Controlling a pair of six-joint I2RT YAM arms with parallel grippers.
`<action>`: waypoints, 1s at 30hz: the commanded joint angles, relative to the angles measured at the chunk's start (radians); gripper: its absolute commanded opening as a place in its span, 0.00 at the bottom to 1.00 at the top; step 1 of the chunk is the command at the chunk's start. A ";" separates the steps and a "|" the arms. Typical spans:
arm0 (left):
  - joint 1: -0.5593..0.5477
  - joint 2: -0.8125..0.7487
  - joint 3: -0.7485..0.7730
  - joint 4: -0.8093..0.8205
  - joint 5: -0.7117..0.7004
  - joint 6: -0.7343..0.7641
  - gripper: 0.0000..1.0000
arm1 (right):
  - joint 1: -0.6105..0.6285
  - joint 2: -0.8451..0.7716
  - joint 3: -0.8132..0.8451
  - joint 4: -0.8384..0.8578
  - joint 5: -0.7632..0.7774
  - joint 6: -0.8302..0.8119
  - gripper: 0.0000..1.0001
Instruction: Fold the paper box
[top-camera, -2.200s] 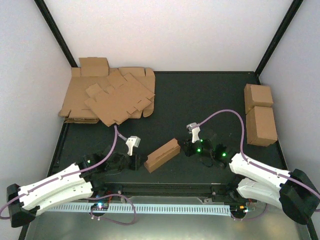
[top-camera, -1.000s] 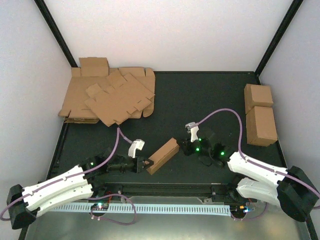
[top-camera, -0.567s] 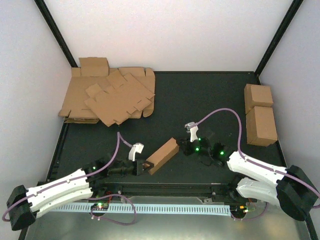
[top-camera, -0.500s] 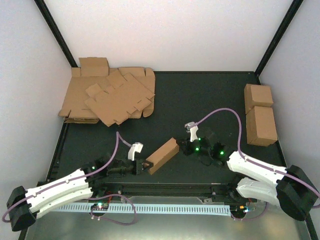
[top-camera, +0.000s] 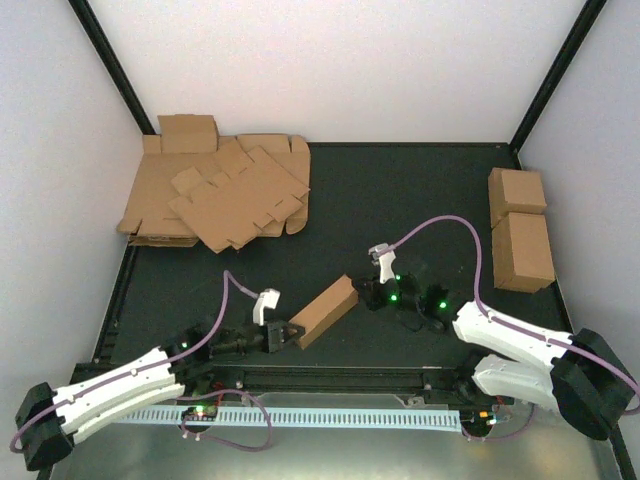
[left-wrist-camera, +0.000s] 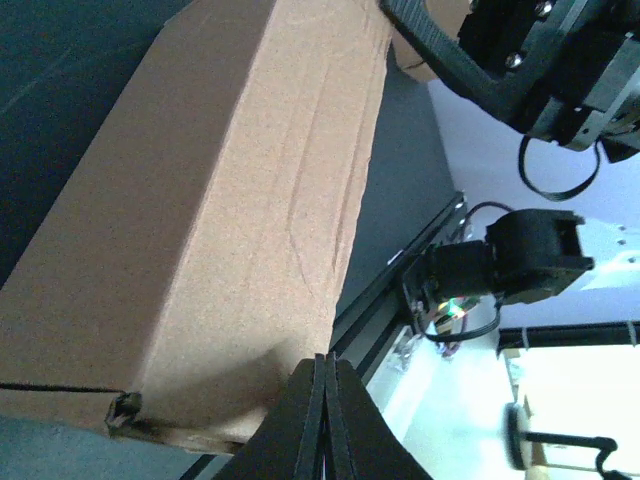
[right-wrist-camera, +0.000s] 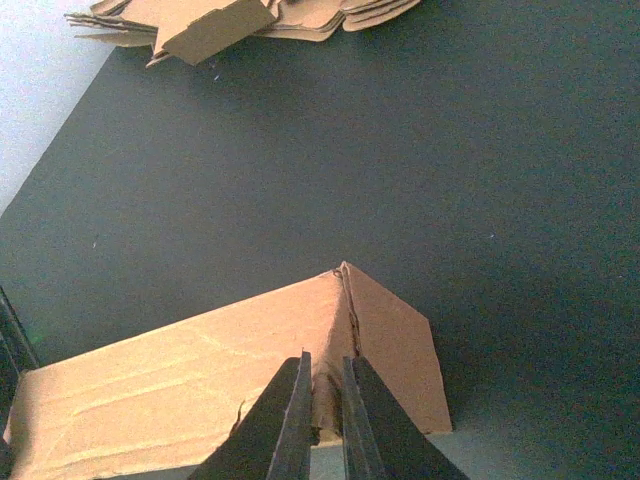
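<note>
The paper box (top-camera: 325, 311) lies slanted on the black table near its front edge, a long closed brown cardboard box. My left gripper (top-camera: 290, 334) is shut with nothing between its fingers, and its tip rests against the box's near left end. In the left wrist view the paper box (left-wrist-camera: 220, 230) fills the left side above my shut left gripper (left-wrist-camera: 326, 370). My right gripper (top-camera: 357, 292) is at the box's far right end. In the right wrist view my right gripper (right-wrist-camera: 325, 392) has its fingers on either side of the corner ridge of the paper box (right-wrist-camera: 180, 390).
A heap of flat cardboard sheets (top-camera: 215, 195) lies at the back left, and its edge also shows in the right wrist view as cardboard sheets (right-wrist-camera: 230, 20). Two brown cuboids (top-camera: 517, 193) (top-camera: 523, 250) stand at the right edge. A metal rail (top-camera: 330, 378) runs along the table's front.
My left gripper came right from beside the box until its tip met the box's near end, and the left arm sank lower. My right gripper shifted slightly left at the far end.
</note>
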 joint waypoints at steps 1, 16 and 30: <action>0.008 -0.020 -0.086 -0.030 -0.019 -0.045 0.02 | 0.005 0.003 0.014 -0.019 0.010 -0.015 0.12; 0.014 0.038 0.163 -0.177 -0.010 0.045 0.02 | 0.005 0.005 0.027 -0.021 0.012 -0.015 0.12; 0.015 0.030 0.065 -0.139 -0.026 0.033 0.02 | 0.003 -0.021 0.068 -0.066 0.032 -0.020 0.29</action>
